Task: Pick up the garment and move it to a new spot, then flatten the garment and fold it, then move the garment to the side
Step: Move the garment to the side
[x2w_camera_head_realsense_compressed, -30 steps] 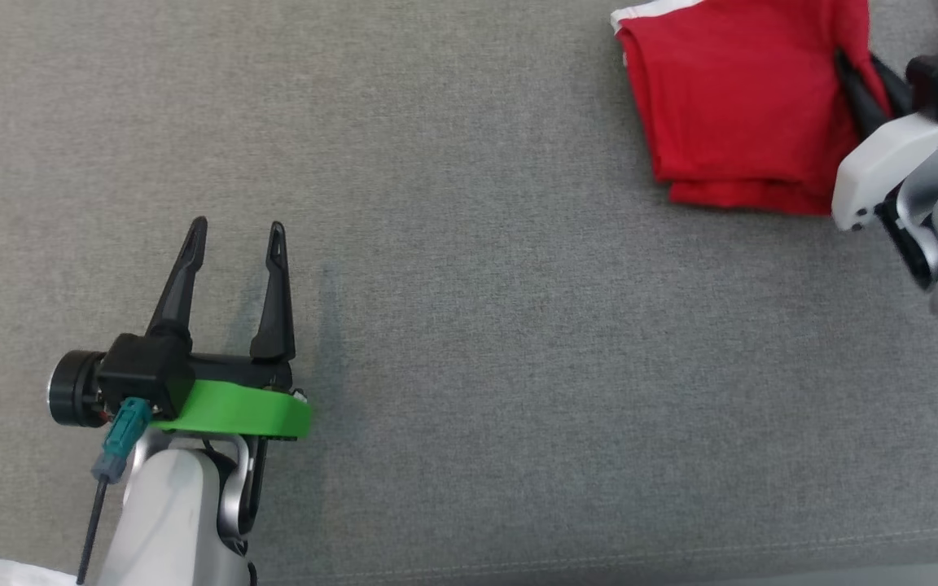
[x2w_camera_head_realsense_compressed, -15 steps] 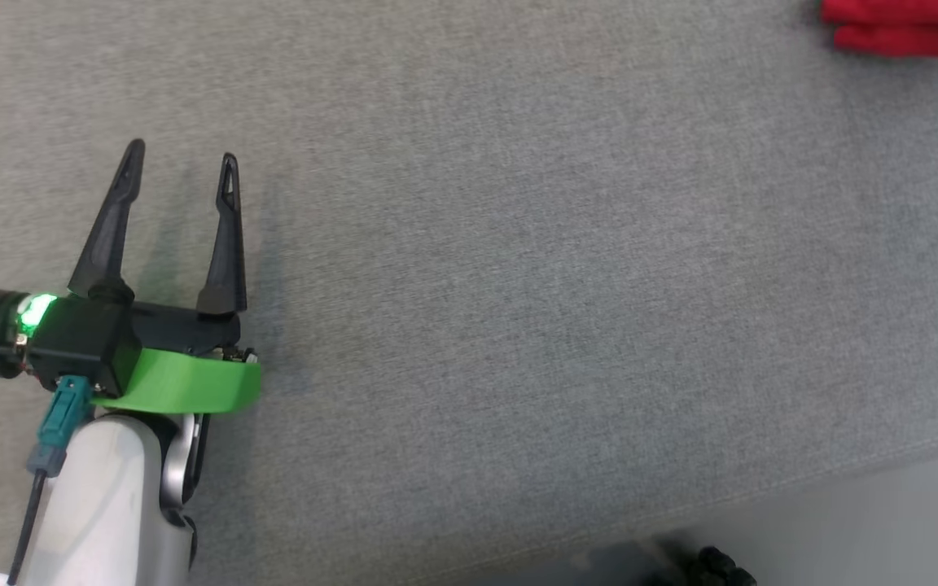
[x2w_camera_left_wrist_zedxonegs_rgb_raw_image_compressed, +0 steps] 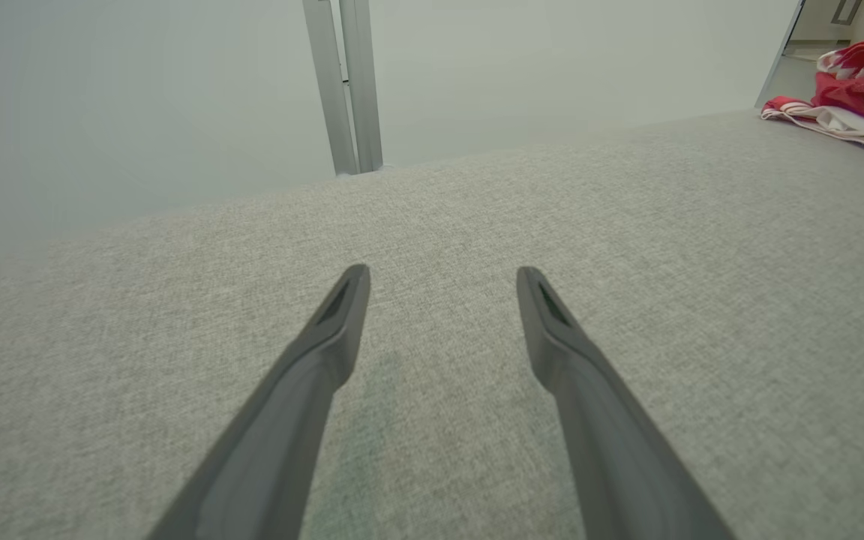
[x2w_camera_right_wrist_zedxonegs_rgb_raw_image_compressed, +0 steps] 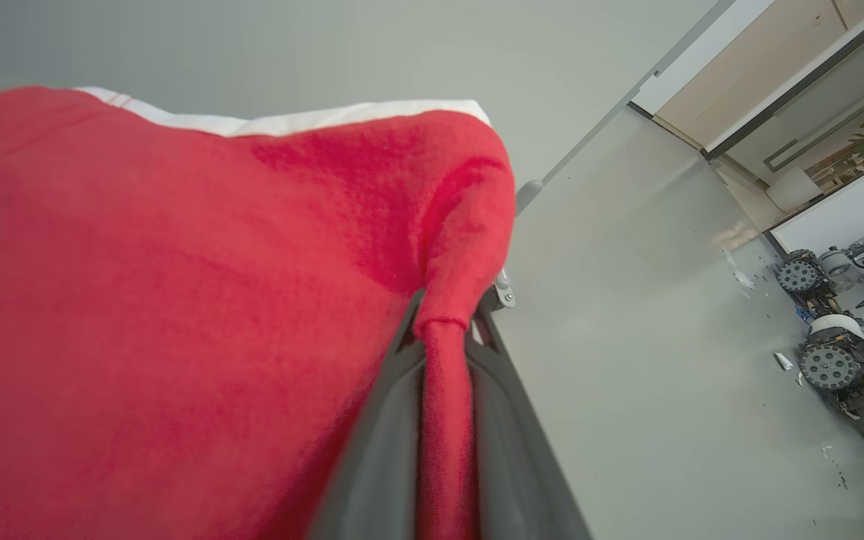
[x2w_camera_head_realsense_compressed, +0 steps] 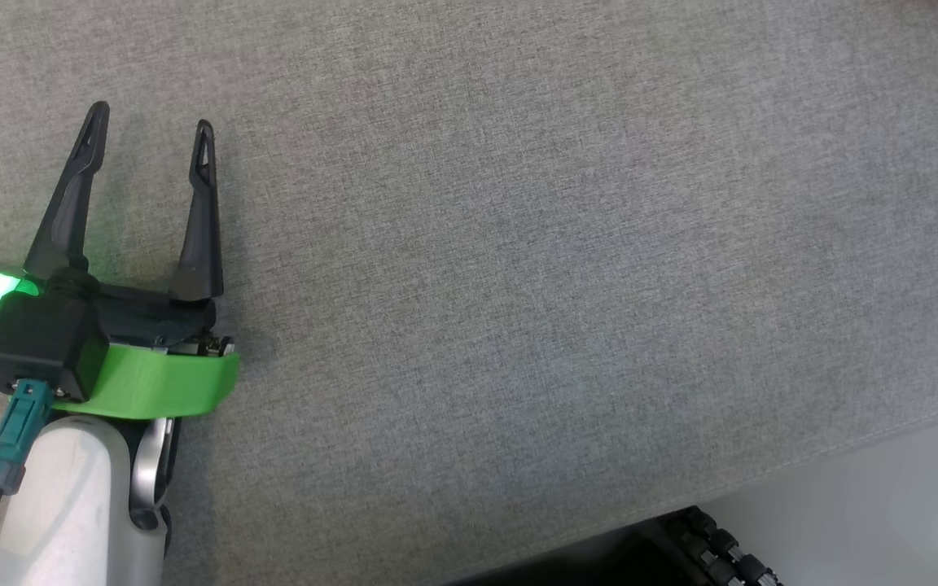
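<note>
The garment (x2w_camera_right_wrist_zedxonegs_rgb_raw_image_compressed: 177,300) is red with a white trim along its far edge, and it hangs large and close in the right wrist view. My right gripper (x2w_camera_right_wrist_zedxonegs_rgb_raw_image_compressed: 451,319) is shut on a pinched fold of it, the red cloth running down between the two dark fingers (x2w_camera_right_wrist_zedxonegs_rgb_raw_image_compressed: 383,427). My left gripper (x2w_camera_head_realsense_compressed: 151,120) is at the lower left of the head view, open and holding nothing, just above the grey fabric surface (x2w_camera_head_realsense_compressed: 518,244). The left wrist view shows the same left gripper (x2w_camera_left_wrist_zedxonegs_rgb_raw_image_compressed: 443,277) with its fingers spread over bare grey fabric.
A red and white heap of cloth (x2w_camera_left_wrist_zedxonegs_rgb_raw_image_compressed: 859,105) lies at the surface's far right corner. The surface's front edge (x2w_camera_head_realsense_compressed: 762,480) runs along the lower right, with pale floor and a black wheel (x2w_camera_head_realsense_compressed: 721,545) below it. Other wheeled robots (x2w_camera_right_wrist_zedxonegs_rgb_raw_image_compressed: 829,360) stand across the floor.
The head camera has swung, so the red garment and the right gripper have slid out of the head view's upper right. The left gripper stays open; the right stays shut.
</note>
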{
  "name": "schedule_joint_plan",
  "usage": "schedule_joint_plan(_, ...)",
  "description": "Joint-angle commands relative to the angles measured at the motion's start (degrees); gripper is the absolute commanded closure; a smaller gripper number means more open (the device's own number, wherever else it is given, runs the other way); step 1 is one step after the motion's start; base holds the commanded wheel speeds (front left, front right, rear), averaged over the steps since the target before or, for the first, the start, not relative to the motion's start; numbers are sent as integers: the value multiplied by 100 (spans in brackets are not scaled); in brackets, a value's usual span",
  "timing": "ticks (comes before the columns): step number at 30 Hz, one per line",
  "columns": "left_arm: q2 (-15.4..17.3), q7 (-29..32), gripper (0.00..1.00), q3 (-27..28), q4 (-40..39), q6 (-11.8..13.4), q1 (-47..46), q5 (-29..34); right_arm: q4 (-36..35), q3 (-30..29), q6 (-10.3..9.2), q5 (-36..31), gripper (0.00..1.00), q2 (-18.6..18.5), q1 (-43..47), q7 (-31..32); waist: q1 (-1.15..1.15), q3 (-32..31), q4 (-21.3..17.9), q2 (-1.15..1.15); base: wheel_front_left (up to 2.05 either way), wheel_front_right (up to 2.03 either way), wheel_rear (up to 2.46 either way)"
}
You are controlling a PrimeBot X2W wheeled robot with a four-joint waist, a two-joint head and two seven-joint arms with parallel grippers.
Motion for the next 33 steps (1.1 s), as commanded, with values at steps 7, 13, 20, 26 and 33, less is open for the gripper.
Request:
schedule_joint_plan(7, 39, 17, 0, -29, -119, 84, -24, 61, 447, -13, -15, -173, 0, 74, -327, -149, -1, 63, 56, 0, 0, 0, 0)
schedule_joint_plan(13, -12, -139, 0, -14, 80, 148, 2, -18, 433, -59, -15, -518, 0, 159, -522, -380, -1, -138, 131, 0, 0, 0, 0)
schedule_joint_plan(20, -127, -410, 0, 62, 467, 236, 263, -216, -452, -361, -15, -812, 0, 536, -109, -407, -1, -734, 269, 0, 0, 0, 0)
schedule_joint_plan(26, -214, -564, 0, 121, 763, 316, 534, -365, -1413, -589, -15, -989, 0, 957, 555, -409, -1, -1293, 484, 0, 0, 0, 0)
schedule_joint_plan(33, -293, -678, 0, 188, 1050, 374, 847, -494, -2254, -793, -15, -1059, 0, 1483, 1571, -410, -1, -1891, 750, 0, 0, 0, 0)
